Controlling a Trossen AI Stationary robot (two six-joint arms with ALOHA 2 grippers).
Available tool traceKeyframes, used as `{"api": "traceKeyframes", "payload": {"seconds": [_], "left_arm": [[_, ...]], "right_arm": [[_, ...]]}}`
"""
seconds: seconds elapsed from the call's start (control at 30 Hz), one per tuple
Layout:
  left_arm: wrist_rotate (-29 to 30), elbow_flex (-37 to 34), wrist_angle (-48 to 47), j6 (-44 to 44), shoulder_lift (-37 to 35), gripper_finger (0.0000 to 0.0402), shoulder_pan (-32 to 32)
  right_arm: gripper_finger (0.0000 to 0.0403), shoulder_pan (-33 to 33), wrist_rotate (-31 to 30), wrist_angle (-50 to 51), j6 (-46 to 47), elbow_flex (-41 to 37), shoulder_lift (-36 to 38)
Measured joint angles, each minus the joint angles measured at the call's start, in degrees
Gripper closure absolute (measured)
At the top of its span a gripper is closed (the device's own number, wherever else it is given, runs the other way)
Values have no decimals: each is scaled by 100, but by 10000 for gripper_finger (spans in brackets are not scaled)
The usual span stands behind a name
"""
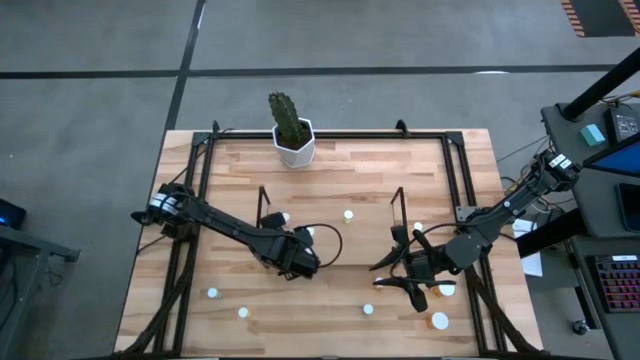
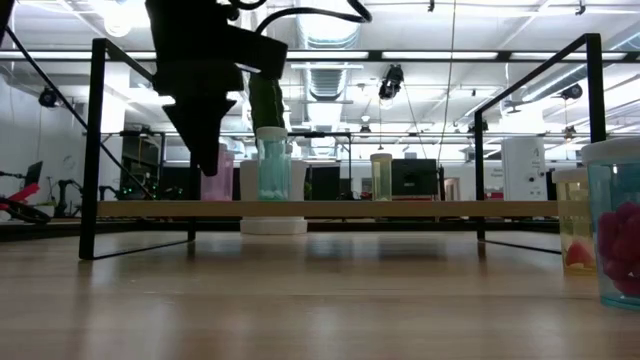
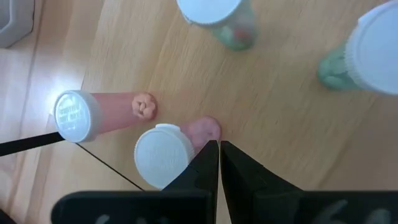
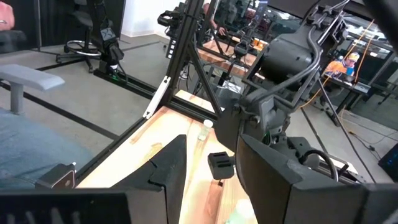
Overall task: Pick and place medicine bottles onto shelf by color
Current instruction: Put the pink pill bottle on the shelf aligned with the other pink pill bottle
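Observation:
My left gripper [image 1: 306, 258] [image 3: 219, 148] is shut and points steeply down over the shelf [image 2: 350, 209], close beside a pink medicine bottle [image 3: 166, 155] with a white cap. A second pink bottle [image 3: 99, 115] stands next to it by the shelf's thin wire [image 3: 93, 158]. Two greenish bottles [image 3: 221, 15] [image 3: 367, 56] stand farther along. All rest upright on their bases on the wooden shelf base. My right gripper [image 1: 388, 272] [image 4: 211, 143] hovers level over the table's right half, open, with nothing between its fingers. My left gripper's shut fingers [image 3: 208, 163] come down from above on a slant, right beside the edge of the nearer pink bottle's white cap [image 3: 186, 163]. I cannot tell whether they touch it. The bottle stands upright on the shelf base.
Several loose white-capped bottles stand on the near part of the table [image 1: 212, 293] [image 1: 368, 309] [image 1: 440, 320]. A large bottle [image 2: 615, 230] and a yellowish one [image 2: 575, 225] are close to the low camera. A white cactus pot [image 1: 293, 145] sits at the far edge. A black frame [image 1: 205, 150] rims the table.

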State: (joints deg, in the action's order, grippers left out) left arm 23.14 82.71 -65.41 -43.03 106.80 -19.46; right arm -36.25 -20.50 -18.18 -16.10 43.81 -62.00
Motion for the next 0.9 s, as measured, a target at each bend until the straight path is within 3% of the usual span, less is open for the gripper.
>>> {"api": "traceKeyframes", "payload": {"seconds": [0.3, 0.4, 0.5, 0.67, 0.9], "left_arm": [[125, -54, -13, -36, 0, 402, 0], [-148, 142, -165, -98, 0, 402, 1], [-416, 550, -363, 126, -30, 402, 0], [-298, 1149, -456, 987, -264, 402, 82], [62, 860, -511, 1514, -694, 402, 425]], "right_arm": [[268, 0, -1, -1, 0, -2, 0], [268, 0, -1, 0, 0, 0, 0], [268, 0, 1, 40, 2, 0, 0], [268, 0, -1, 76, -4, 0, 0], [268, 0, -1, 55, -72, 0, 0]]}}
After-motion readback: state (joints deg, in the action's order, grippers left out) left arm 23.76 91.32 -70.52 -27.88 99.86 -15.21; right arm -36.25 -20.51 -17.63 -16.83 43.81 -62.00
